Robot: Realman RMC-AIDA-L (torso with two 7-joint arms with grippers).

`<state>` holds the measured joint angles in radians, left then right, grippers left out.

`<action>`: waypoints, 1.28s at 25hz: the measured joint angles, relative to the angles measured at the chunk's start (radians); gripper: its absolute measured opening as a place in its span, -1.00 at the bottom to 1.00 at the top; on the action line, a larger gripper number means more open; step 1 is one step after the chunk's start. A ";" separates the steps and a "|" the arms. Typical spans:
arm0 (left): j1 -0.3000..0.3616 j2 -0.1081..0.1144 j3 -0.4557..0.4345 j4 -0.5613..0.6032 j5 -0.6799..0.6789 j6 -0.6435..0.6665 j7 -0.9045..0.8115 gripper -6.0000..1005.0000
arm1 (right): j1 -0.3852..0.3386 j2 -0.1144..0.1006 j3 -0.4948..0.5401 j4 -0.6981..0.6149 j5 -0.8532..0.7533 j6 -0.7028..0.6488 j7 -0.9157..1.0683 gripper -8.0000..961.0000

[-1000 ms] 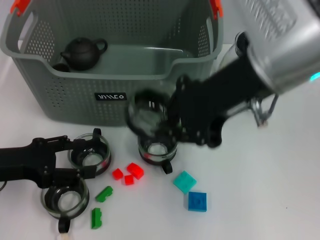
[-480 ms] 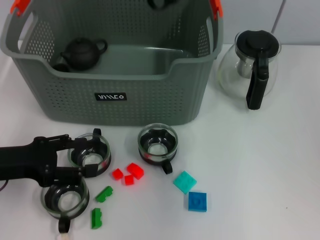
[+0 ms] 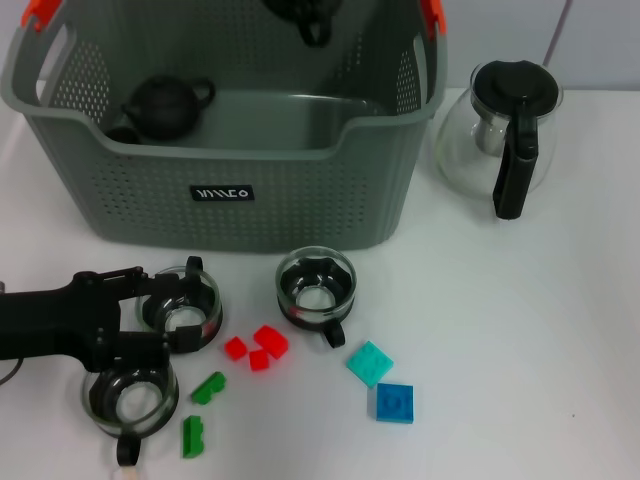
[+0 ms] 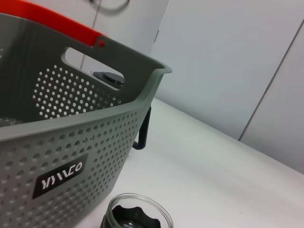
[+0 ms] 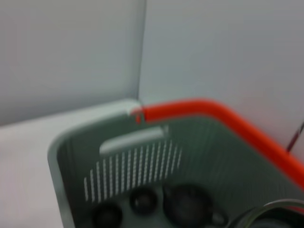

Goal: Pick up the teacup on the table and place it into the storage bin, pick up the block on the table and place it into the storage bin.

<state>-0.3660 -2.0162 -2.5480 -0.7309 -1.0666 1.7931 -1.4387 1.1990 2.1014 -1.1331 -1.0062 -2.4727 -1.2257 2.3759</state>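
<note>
The grey perforated storage bin [image 3: 300,205] stands at the back with a black teapot [image 3: 165,105] inside. My right gripper [image 3: 303,12] is out of the head view, over the bin's far side, shut on a glass teacup whose rim [image 5: 268,211] appears in the right wrist view. Three more glass teacups sit in front of the bin, left [image 3: 182,305], middle [image 3: 316,287] and front left [image 3: 130,395]. My left gripper [image 3: 160,310] lies open, its fingers above the left teacup. Red [image 3: 270,340], green [image 3: 208,387], teal [image 3: 370,363] and blue [image 3: 395,402] blocks lie nearby.
A glass pot with a black lid and handle [image 3: 505,130] stands to the right of the bin. A second green block [image 3: 192,435] lies near the front edge. Bare white table stretches to the right of the blocks.
My right arm, which reached across the bin's front holding a teacup, has lifted up and back, and now hangs over the bin's far side. The left arm has barely moved.
</note>
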 joint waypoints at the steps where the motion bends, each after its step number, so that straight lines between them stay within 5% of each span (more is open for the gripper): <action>1: 0.000 -0.001 0.000 0.000 0.000 -0.002 0.000 0.80 | 0.020 0.000 0.007 0.032 -0.024 0.000 0.009 -0.85; 6: 0.000 -0.005 0.000 0.001 0.006 -0.008 0.000 0.80 | 0.082 -0.001 0.020 0.133 -0.131 0.003 0.070 -0.85; 19: 0.008 -0.013 -0.001 0.001 -0.002 0.025 0.018 0.80 | 0.108 -0.006 0.009 0.268 -0.139 0.001 0.077 -0.86; 32: 0.017 -0.025 -0.003 0.001 -0.003 0.029 0.026 0.80 | 0.128 0.004 -0.084 0.434 -0.130 0.232 0.065 -0.86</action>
<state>-0.3487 -2.0412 -2.5513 -0.7302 -1.0693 1.8225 -1.4124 1.3267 2.1053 -1.2166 -0.5721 -2.6026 -0.9934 2.4412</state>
